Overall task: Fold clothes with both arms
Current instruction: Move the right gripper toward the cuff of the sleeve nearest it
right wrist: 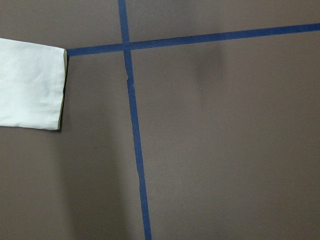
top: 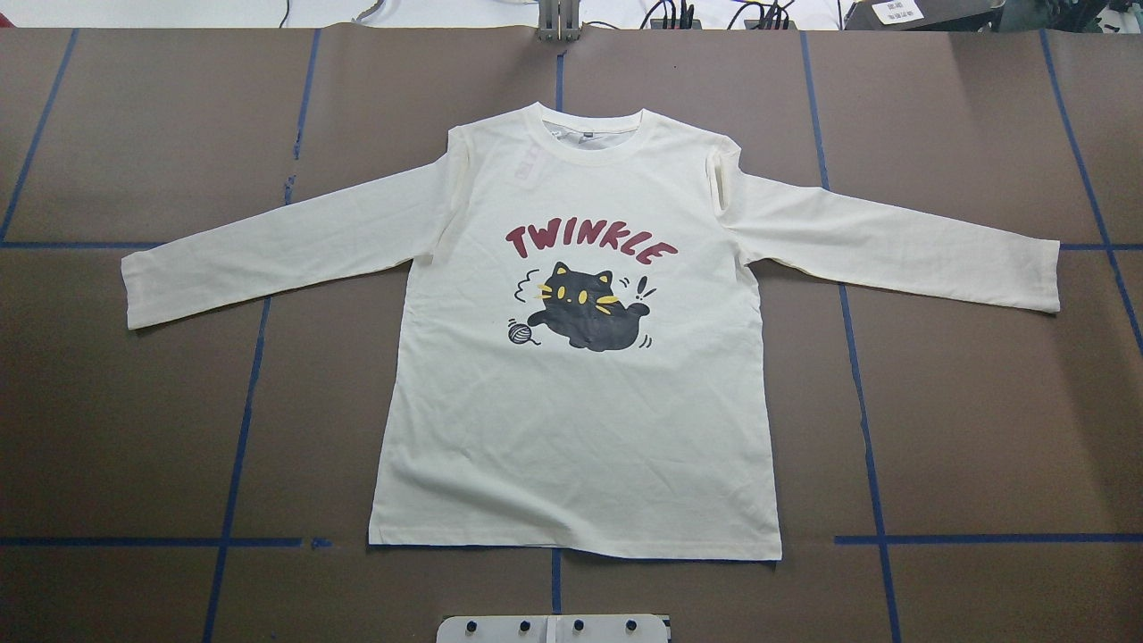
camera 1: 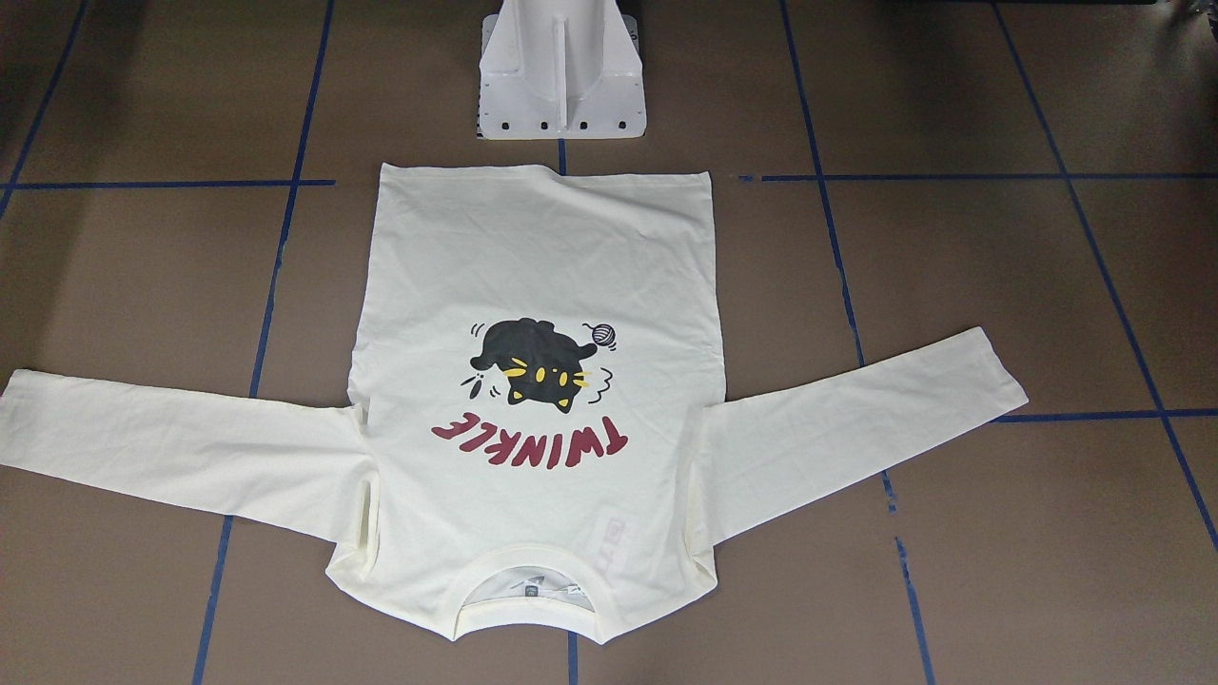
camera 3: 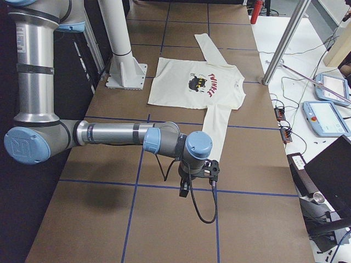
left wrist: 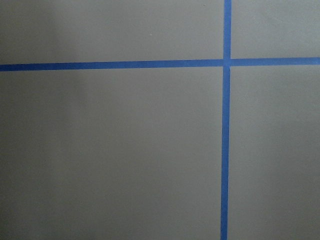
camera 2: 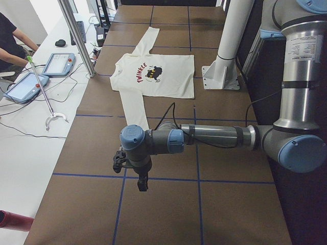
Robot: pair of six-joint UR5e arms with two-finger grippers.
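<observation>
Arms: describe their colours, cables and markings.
Left arm and right arm: grey metal tubes, light blue joint caps, a black cable looping at each wrist, a printed label on the upright link. Left gripper and right gripper are black.

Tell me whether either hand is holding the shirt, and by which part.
Nothing is held. The shirt lies flat, sleeves spread, untouched; the left hand and right hand hang over bare table beyond its cuffs.

Table [top: 982,402]: brown, matte, filling the frame.
Tape lines [top: 982,538]: blue, gridded.
Side bench [camera 2: 20,148]: white, left edge, cabled.
</observation>
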